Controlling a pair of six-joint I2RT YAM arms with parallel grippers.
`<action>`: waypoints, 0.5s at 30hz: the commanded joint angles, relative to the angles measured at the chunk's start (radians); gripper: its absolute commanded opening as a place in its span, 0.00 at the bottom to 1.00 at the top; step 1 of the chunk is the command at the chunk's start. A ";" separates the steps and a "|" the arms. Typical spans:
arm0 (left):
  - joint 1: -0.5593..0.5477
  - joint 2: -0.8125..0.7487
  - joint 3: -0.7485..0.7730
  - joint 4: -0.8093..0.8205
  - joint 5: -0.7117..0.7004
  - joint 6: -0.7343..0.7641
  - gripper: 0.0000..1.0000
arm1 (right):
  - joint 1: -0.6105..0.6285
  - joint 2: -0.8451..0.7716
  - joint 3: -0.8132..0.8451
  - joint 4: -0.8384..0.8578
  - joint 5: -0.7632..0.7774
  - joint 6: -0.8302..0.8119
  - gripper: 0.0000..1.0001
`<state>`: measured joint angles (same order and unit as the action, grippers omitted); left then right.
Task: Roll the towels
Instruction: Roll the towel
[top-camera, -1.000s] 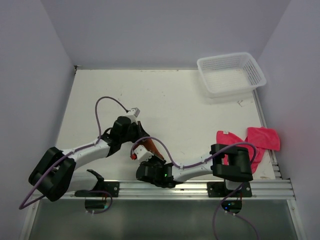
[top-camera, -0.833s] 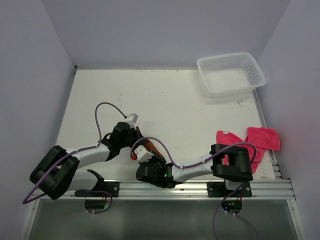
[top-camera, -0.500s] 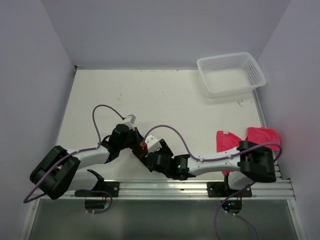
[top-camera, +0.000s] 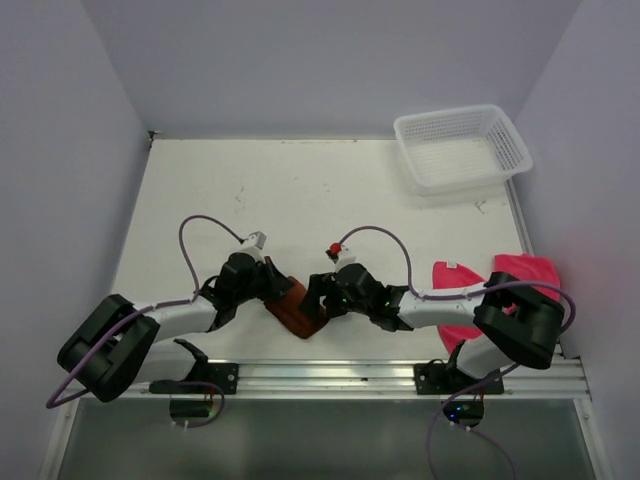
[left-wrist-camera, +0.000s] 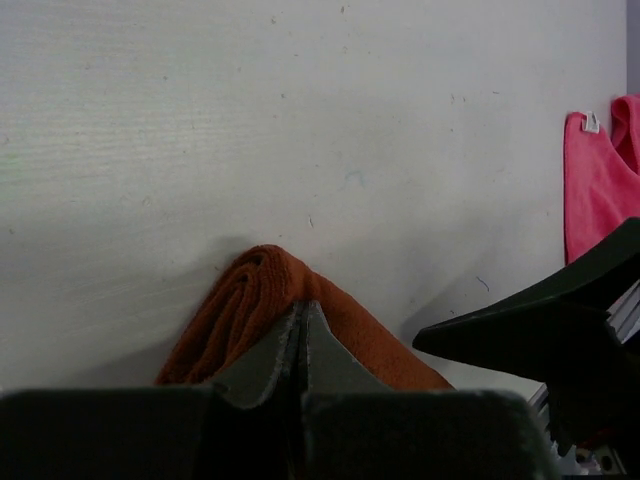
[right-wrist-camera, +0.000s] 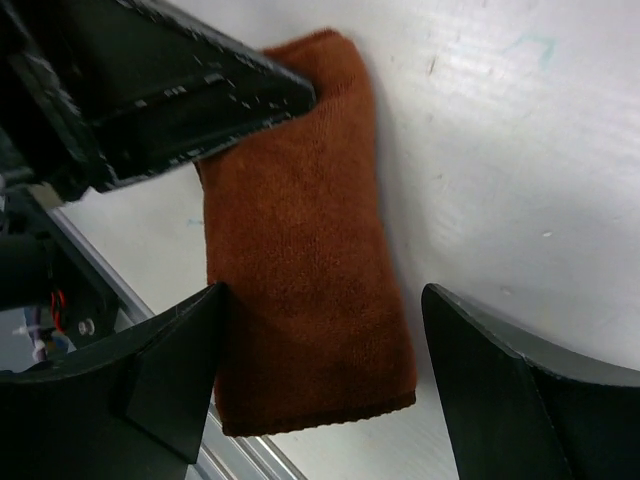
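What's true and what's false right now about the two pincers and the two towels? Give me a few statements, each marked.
1. The right pincer is open, with one jaw on either side of the rust-brown towel. True.
2. The pink towel lies in the basket. False: it lies on the table by the right edge, apart from the basket.
3. The left pincer is wide open. False: it is shut, with its tips at one end of the rust-brown towel.
4. The rust-brown towel lies near the table's near edge, between the two pincers. True.
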<state>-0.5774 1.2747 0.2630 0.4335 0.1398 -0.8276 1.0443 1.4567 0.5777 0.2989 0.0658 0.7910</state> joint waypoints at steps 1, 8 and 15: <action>-0.006 0.002 -0.053 -0.118 -0.043 0.010 0.00 | 0.000 0.063 -0.022 0.135 -0.106 0.065 0.81; -0.006 -0.032 -0.065 -0.133 -0.062 0.012 0.00 | 0.000 0.163 -0.042 0.194 -0.115 0.028 0.62; -0.006 -0.067 0.002 -0.208 -0.097 0.039 0.00 | 0.072 0.127 0.010 0.021 0.047 -0.108 0.38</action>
<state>-0.5785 1.2121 0.2447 0.3855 0.1101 -0.8276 1.0710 1.6054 0.5594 0.4568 0.0151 0.7761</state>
